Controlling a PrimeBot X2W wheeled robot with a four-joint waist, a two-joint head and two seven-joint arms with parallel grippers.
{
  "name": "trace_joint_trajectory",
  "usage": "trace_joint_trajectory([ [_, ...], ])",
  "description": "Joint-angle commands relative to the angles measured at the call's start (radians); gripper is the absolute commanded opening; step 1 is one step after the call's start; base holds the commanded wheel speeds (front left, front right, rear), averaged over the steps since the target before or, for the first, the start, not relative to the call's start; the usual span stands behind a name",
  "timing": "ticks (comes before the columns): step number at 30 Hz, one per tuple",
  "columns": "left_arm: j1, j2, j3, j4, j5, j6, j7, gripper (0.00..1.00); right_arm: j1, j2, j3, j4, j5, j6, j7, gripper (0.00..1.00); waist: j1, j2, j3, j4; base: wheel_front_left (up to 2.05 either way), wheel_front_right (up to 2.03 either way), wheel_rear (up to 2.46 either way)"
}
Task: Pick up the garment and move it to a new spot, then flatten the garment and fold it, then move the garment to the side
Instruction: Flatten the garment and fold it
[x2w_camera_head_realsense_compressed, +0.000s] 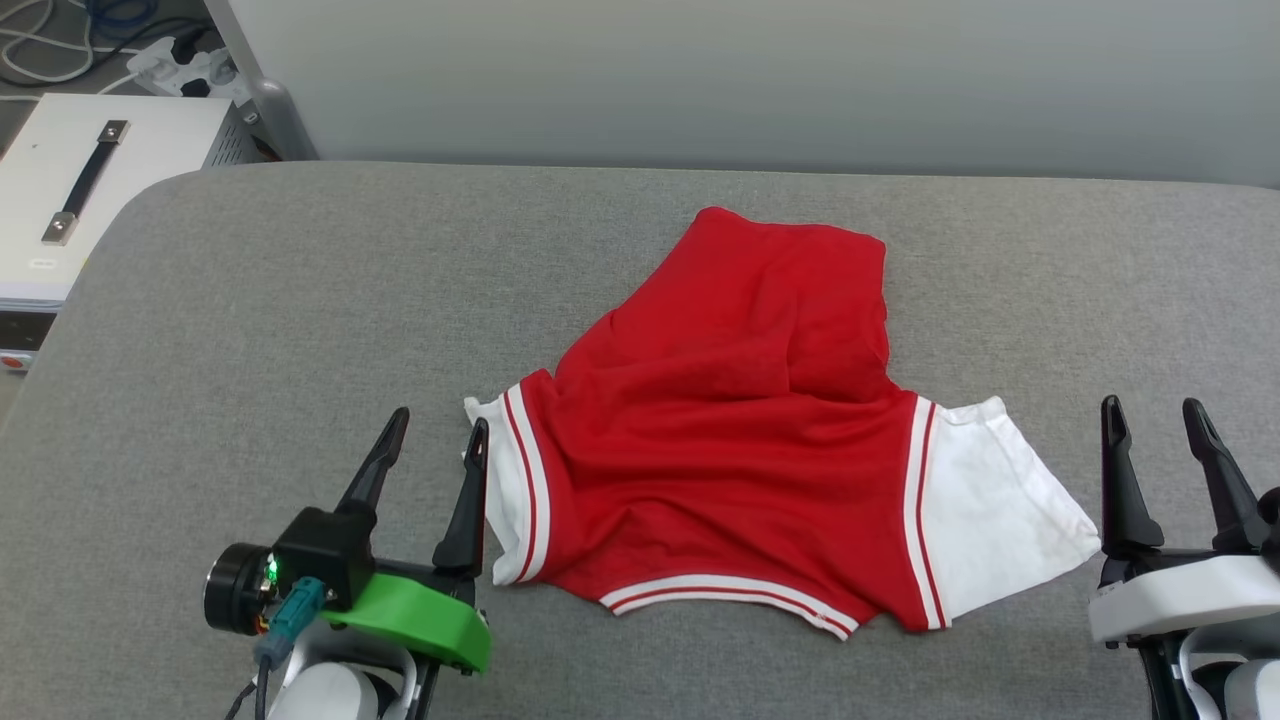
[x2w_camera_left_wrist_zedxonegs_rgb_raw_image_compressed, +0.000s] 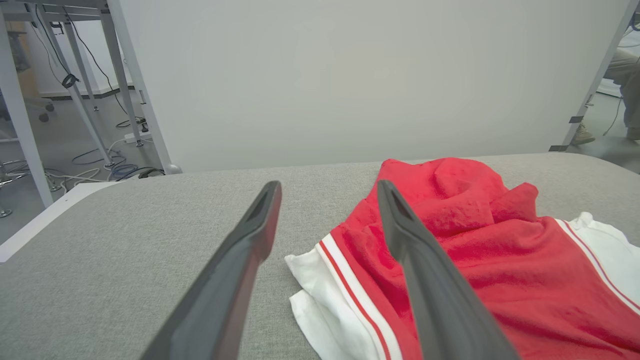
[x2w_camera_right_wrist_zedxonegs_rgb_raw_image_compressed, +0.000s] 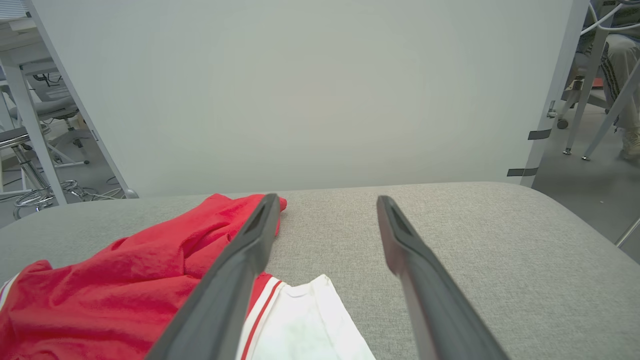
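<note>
The garment (x2w_camera_head_realsense_compressed: 740, 440) is a red T-shirt with white sleeves and striped trim, lying rumpled on the grey padded table (x2w_camera_head_realsense_compressed: 300, 300), collar toward me. Its body is bunched toward the far side. No chest print is visible. My left gripper (x2w_camera_head_realsense_compressed: 440, 430) stands open beside the shirt's left white sleeve, its right finger at the sleeve's edge, nothing between the fingers. In the left wrist view the garment (x2w_camera_left_wrist_zedxonegs_rgb_raw_image_compressed: 475, 250) lies to the right of the left gripper (x2w_camera_left_wrist_zedxonegs_rgb_raw_image_compressed: 327, 192). My right gripper (x2w_camera_head_realsense_compressed: 1155, 420) is open, just right of the right sleeve. In the right wrist view the garment (x2w_camera_right_wrist_zedxonegs_rgb_raw_image_compressed: 125, 285) lies left of the right gripper (x2w_camera_right_wrist_zedxonegs_rgb_raw_image_compressed: 327, 202).
A white equipment box (x2w_camera_head_realsense_compressed: 90, 180) with a strap handle stands off the table's far left corner, with cables and a power strip (x2w_camera_head_realsense_compressed: 180, 65) behind it. A pale partition wall (x2w_camera_head_realsense_compressed: 750, 80) runs along the table's far edge. A person's leg and shoe (x2w_camera_left_wrist_zedxonegs_rgb_raw_image_compressed: 627, 90) show beyond the wall's right end.
</note>
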Motion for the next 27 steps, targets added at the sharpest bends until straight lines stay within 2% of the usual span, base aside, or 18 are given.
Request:
trace_joint_trajectory([
  [1, 0.019, -0.013, 0.013, -0.008, 0.015, -0.012, -0.006, 1.0, 0.016, -0.005, 0.003, 0.001, 0.005, -0.001, 0.002, 1.0, 0.0, 0.0, -0.003, -0.001, 0.0, 0.0, 0.0],
  [7, 0.035, -0.056, 0.06, -0.024, 0.061, -0.056, -0.006, 1.0, 0.025, -0.005, 0.007, 0.008, 0.006, -0.001, 0.01, 1.0, 0.0, 0.0, -0.006, -0.001, 0.0, 0.0, 0.0],
  [11, 0.028, -0.075, 0.084, -0.031, 0.083, -0.077, -0.006, 1.0, 0.021, -0.027, 0.021, 0.005, 0.006, -0.001, 0.067, 1.0, 0.0, 0.0, 0.006, 0.003, 0.0, 0.0, 0.0],
  [15, 0.02, -0.087, 0.098, -0.025, 0.098, -0.093, -0.006, 1.0, 0.006, -0.084, 0.04, -0.01, 0.009, -0.001, 0.238, 1.0, 0.0, 0.0, 0.028, 0.009, 0.0, 0.0, 0.0],
  [17, 0.015, -0.093, 0.105, -0.018, 0.102, -0.098, -0.006, 1.0, -0.007, -0.108, 0.038, -0.019, 0.017, -0.001, 0.358, 1.0, 0.0, 0.0, 0.042, 0.015, 0.0, 0.0, 0.0],
  [23, -0.004, -0.109, 0.115, -0.009, 0.118, -0.109, -0.006, 1.0, -0.04, -0.15, 0.004, -0.043, 0.041, -0.001, 0.83, 1.0, 0.0, 0.0, 0.084, 0.038, 0.0, 0.0, 0.0],
  [27, -0.023, -0.118, 0.121, 0.01, 0.125, -0.112, -0.006, 1.0, -0.062, -0.171, -0.01, -0.079, 0.034, -0.001, 1.018, 1.0, 0.0, 0.0, 0.112, 0.059, 0.0, 0.0, 0.0],
])
